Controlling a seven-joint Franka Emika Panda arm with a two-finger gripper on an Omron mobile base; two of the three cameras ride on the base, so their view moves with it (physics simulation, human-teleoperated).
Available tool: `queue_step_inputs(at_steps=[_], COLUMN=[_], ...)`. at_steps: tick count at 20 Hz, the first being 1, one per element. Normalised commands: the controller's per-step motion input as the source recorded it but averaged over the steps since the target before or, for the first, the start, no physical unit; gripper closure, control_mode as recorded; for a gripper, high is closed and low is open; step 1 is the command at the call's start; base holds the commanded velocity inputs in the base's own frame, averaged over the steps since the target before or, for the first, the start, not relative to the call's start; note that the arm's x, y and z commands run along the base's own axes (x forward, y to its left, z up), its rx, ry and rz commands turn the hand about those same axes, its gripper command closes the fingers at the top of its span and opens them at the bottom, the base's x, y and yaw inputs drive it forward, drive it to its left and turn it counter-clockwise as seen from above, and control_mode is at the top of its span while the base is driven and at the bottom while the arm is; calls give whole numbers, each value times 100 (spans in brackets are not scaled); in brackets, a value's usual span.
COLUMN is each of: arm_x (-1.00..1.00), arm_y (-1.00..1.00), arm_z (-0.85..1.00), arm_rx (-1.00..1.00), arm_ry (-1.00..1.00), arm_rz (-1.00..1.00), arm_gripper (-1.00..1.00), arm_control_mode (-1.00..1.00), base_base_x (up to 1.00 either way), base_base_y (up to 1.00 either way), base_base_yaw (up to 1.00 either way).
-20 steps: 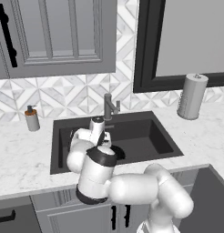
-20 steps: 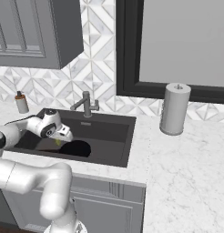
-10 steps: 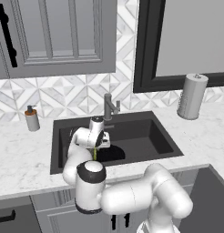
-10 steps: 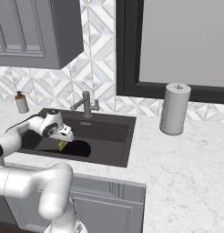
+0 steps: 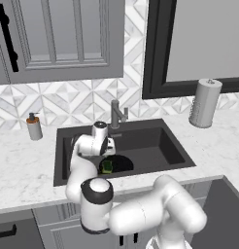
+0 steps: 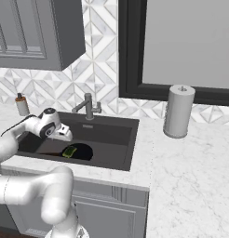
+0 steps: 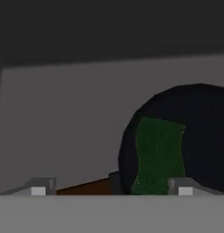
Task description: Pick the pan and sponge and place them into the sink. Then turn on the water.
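1. Sponge (image 5: 107, 166), green face up, lies on the pan (image 5: 122, 163) (round, black), which sits on the floor of the sink (image 5: 160, 148) towards its left half; the right base view shows the same pair near the basin's front wall, and the hand view shows the sponge resting on the pan's dark disc with the reddish-brown handle running leftward.
2. Gripper (image 7: 108, 185) hangs just above the sponge inside the basin; its two tips stand well apart with nothing between them, so the pincer is spread and empty.
3. Faucet (image 5: 116, 114) rises at the sink's back edge, to the right of the hand; no water is visible.
4. Step in hand, by judgement: both items now rest in the sink, so the placing part appears complete and only the water is left.
5. Next move, by judgement: lift the hand clear of the basin, carry it back and right to the faucet, and push its side lever (small, so it needs a careful approach).
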Motion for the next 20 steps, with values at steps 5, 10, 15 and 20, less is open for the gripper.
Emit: queue_step_inputs(at_steps=[5,10,15,20], arm_x=[-41,-71,-78,-62], arm_y=[7,2,-16,-77], arm_z=[97,81,75,44], arm_rx=[0,0,-2,-3], arm_ry=[-3,-2,-9,-18], arm_rz=[1,7,14,16], arm_gripper=[-100,-100,-100,-100], arm_control_mode=[-100,-100,-100,-100], base_base_x=[0,0,0,0], base_base_y=[0,0,0,0], base_base_yaw=[0,0,0,0])
